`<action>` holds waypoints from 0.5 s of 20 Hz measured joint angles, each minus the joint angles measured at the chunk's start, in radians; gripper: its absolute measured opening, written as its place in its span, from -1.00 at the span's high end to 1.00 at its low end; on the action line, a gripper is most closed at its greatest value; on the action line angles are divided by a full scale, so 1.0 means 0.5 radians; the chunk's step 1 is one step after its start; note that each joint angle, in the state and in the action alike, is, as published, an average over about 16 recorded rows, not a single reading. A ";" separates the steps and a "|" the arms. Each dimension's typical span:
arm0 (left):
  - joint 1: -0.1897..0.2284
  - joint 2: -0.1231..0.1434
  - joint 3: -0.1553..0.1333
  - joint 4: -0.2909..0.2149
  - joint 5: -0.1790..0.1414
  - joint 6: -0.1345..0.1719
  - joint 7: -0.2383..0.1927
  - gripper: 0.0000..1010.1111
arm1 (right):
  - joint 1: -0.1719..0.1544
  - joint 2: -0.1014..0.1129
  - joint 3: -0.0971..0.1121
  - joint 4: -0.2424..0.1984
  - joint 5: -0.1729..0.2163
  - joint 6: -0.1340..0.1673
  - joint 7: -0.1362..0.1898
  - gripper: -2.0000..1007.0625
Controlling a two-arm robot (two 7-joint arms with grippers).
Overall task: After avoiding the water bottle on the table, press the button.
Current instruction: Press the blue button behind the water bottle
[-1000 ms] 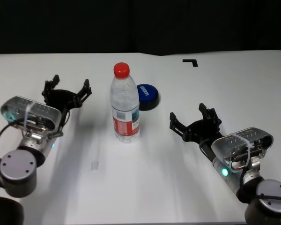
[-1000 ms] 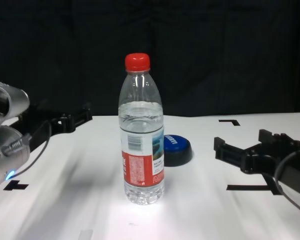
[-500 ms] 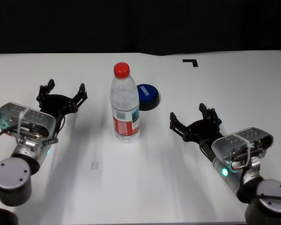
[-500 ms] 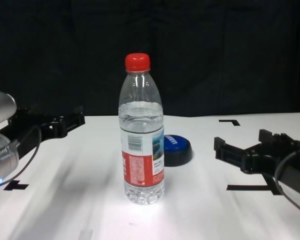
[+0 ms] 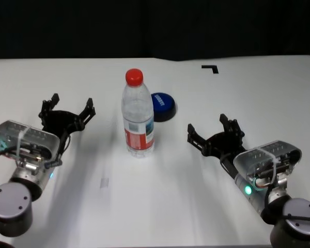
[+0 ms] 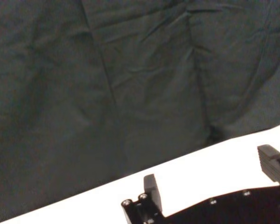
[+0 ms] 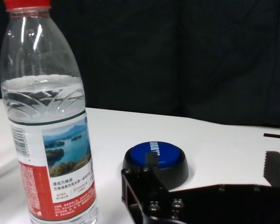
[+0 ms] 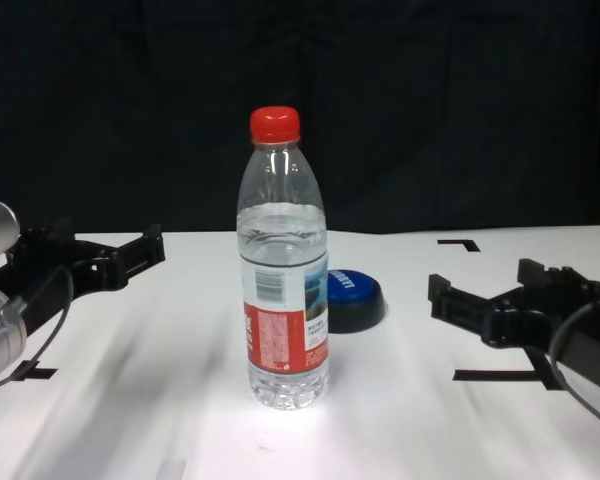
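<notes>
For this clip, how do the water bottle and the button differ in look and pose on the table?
Height: the water bottle stands tall and upright; the button is a low dome, far shorter.
Look: the bottle is clear plastic with a red cap and red-and-white label; the button is blue-topped with white lettering on a black base.
Position: the bottle stands nearer the robot, the button just behind it, toward the robot's right.
Shared: both rest on the white table, untouched, between the two open grippers.

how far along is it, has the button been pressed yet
Nothing looks done: the blue button sits untouched behind the upright water bottle. In hand: the open left claw hovers left of the bottle, clear of it. The right claw waits open, empty, on the right. Left: round the bottle and press.
</notes>
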 joint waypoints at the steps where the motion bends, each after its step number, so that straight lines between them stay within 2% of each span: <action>1: 0.009 -0.001 -0.001 -0.009 0.000 0.002 0.000 -0.99 | 0.000 0.000 0.000 0.000 0.000 0.000 0.000 -0.99; 10: 0.075 -0.013 -0.008 -0.073 0.004 0.021 0.013 -0.99 | 0.000 0.000 0.000 0.000 0.000 0.000 0.000 -0.99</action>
